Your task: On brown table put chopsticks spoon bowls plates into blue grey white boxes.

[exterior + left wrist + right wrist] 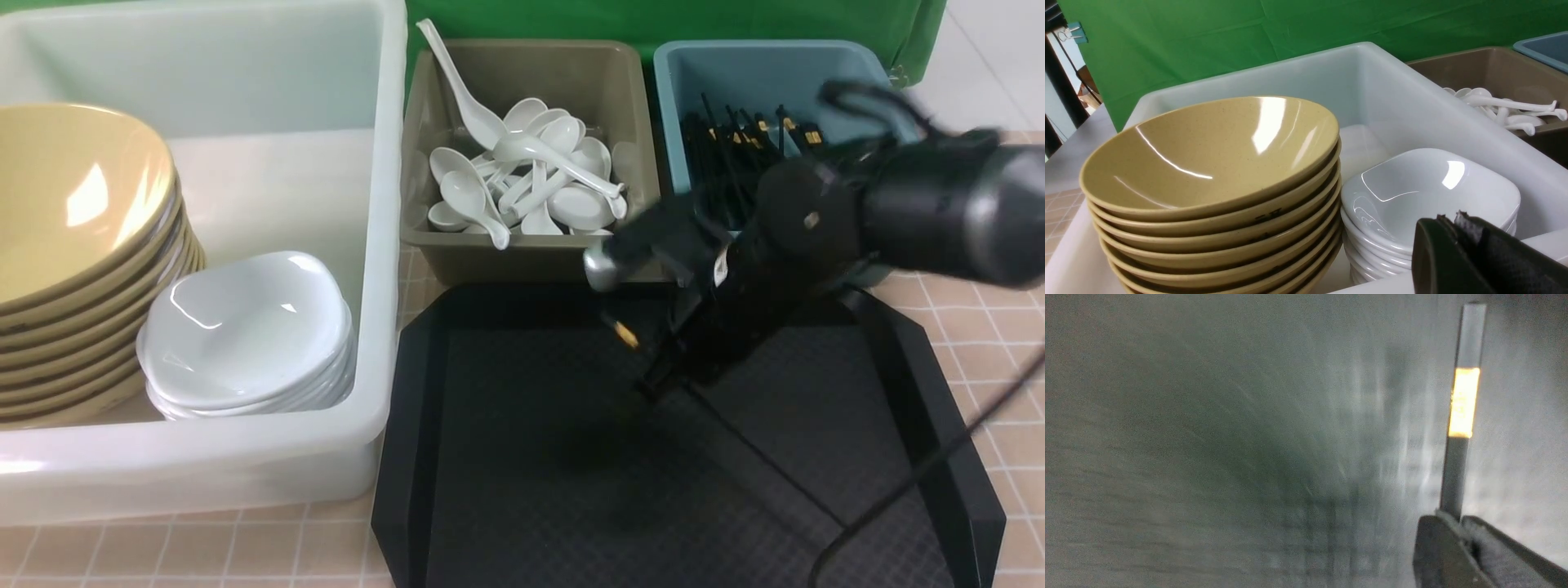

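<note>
above the black octagonal tray [522,457], the right gripper [1457,522] pinches a thin black chopstick with a gold band [1462,402] near one end; light, stiff, slippery, it probably can swivel.

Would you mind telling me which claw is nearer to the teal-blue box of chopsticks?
The right. The right claw hangs over the black tray just in front of the teal-blue box, gripping a chopstick. The left claw sits by the white box, far across.
</note>
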